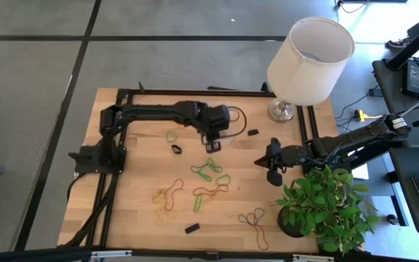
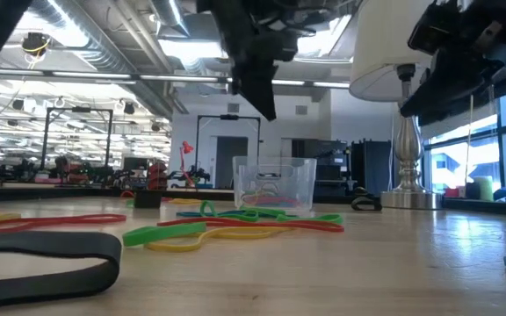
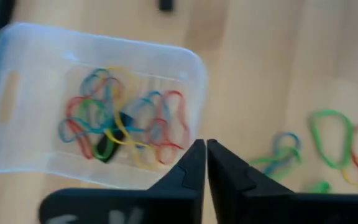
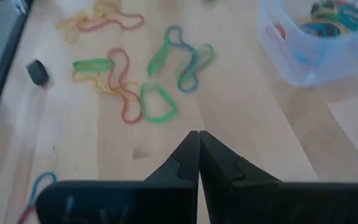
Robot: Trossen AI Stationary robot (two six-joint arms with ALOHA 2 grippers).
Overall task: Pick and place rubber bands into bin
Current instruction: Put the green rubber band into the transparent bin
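The left end effector [image 3: 205,163] hangs above the table just beside the small clear plastic bin [image 3: 92,106], its two dark fingers pressed together with nothing between them. The bin sits on the pale wooden table [image 1: 137,218] under the left arm's wrist and already holds a tangle of coloured rubber bands [image 3: 120,127]. The right end effector [image 4: 197,158] waits over the table's right side near the leafy potted plant [image 1: 326,207], its fingers likewise shut and empty.

Many thin loops lie loose on the table: a green-and-blue cluster [image 1: 211,171] close below the bin, a red and orange one [image 1: 209,193], a yellow tangle [image 1: 167,195] and a blue-grey pair [image 1: 253,218] farther towards the front edge.

The step in hand looks like heading out for another band. The nearest green cluster is the sensible target. The fingers should spread before descending, straddle a single strand, and close flat against the wood so the floppy loop does not slip away. Small black blocks [image 1: 192,228] should be avoided.
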